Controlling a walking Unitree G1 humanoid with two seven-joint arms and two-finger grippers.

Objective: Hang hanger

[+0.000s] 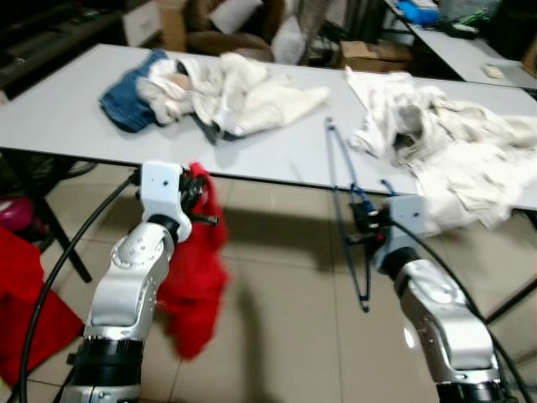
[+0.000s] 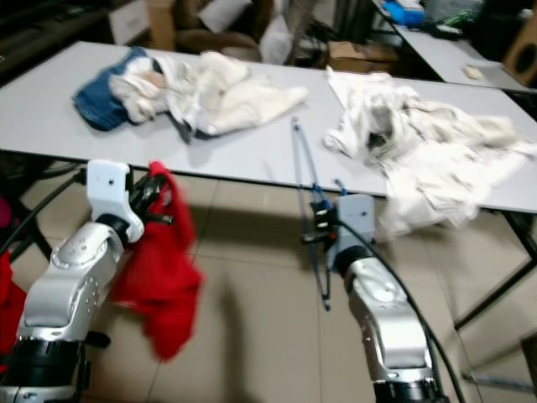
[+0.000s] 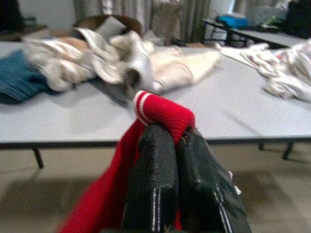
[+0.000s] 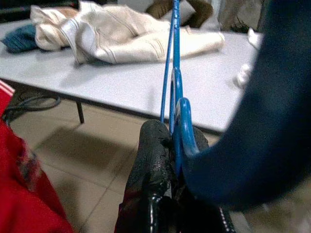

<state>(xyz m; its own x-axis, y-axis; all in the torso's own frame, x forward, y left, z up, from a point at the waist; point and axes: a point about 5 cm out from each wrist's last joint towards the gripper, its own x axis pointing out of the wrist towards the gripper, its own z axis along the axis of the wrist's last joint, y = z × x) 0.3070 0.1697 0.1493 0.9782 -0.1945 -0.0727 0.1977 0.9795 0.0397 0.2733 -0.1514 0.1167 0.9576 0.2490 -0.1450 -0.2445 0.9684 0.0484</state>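
The right gripper is clamped on the thin blue wire hanger, near its hook as far as the blurred wrist view lets one judge, holding it edge-on and roughly upright just in front of the long grey table. The left gripper is pinched tight on a red knitted garment with a white-striped cuff, which hangs limp below it toward the tiled floor. On the table lie a pile of cream and blue clothes and, well apart, a heap of white fabric. To do this step well, the grip on the hanger probably wants to stay firm and low on the neck so the hook is free, and the frame should be turned flat-on before the red garment's opening is drawn over one shoulder, keeping the loose cloth clear of the table edge.
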